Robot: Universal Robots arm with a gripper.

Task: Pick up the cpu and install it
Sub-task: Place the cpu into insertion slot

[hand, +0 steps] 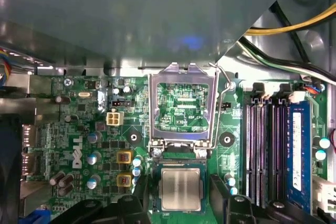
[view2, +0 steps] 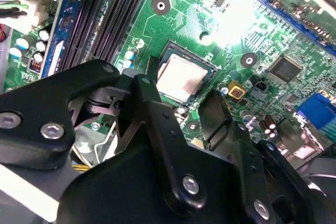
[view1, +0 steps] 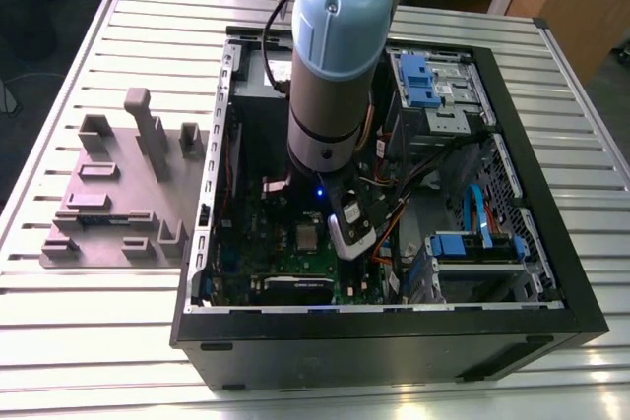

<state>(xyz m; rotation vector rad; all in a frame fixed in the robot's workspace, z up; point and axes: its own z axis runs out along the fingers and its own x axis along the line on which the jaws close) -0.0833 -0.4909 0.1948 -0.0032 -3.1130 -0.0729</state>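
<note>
The cpu (hand: pixel 181 188) (view2: pixel 180 78) (view1: pixel 308 236), a small silvery square chip, lies flat in the socket on the green motherboard (hand: pixel 79 129) inside the open computer case (view1: pixel 394 331). My gripper (hand: pixel 181 196) (view2: pixel 178 94) is open just above it, its black fingers (hand: pixel 140 195) standing on either side of the socket without touching the chip. In the first wrist view the socket's metal load plate (hand: pixel 181 72) is swung up and open beside the chip, with its lever (hand: pixel 224 85) raised. In the exterior view the arm's wrist (view1: pixel 330 95) reaches straight down into the case.
A large grey box (hand: pixel 131 14) overhangs the board near the raised load plate. Memory slots (hand: pixel 262 145) and loose cables (hand: pixel 294 30) lie beside the socket. Blue drive bays (view1: pixel 428 81) fill the case's far corner. A grey fixture plate (view1: pixel 118 194) sits on the slatted table at the exterior view's left.
</note>
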